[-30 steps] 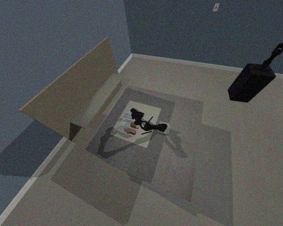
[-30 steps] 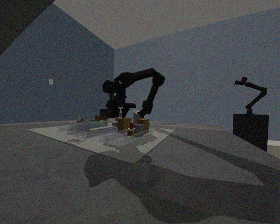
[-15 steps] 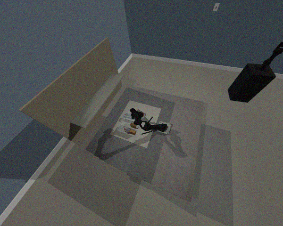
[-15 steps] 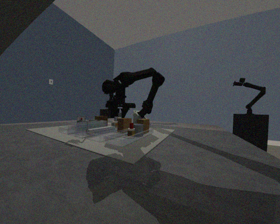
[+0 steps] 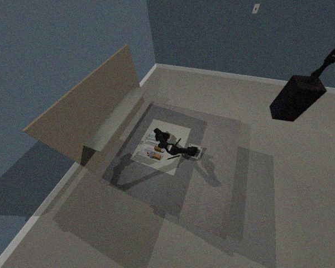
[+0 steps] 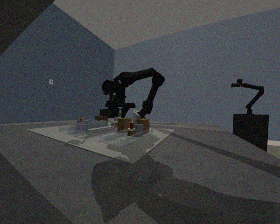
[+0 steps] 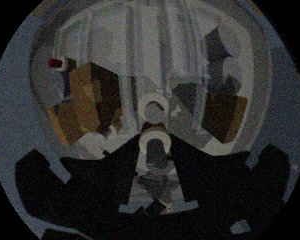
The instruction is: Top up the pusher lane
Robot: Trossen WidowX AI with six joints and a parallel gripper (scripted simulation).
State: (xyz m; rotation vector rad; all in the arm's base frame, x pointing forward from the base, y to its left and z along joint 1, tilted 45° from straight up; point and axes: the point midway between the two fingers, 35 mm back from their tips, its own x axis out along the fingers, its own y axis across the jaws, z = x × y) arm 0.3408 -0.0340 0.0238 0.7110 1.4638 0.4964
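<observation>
My gripper (image 7: 154, 136) (image 6: 119, 112) points down and is shut on a jar. The jar shows in the wrist view as a white ring (image 7: 155, 141) with a brown part beyond it, and the matching jar as a second white ring further on. In the exterior view the held jar is small and pale, low over the front of the lanes. Clear-walled lanes (image 7: 149, 35) (image 6: 101, 130) run away from the gripper. A jar with a red cap (image 7: 54, 63) (image 6: 131, 126) stands at the far left in the wrist view. The pusher plate cannot be made out.
Brown blocks (image 7: 85, 95) (image 6: 124, 123) stand left of the gripper in the wrist view; another brown block (image 7: 231, 117) (image 6: 101, 117) stands right. A pale mat (image 6: 51, 133) (image 5: 182, 133) lies under the lanes. A second arm (image 6: 255, 96) stands far off on a black pedestal.
</observation>
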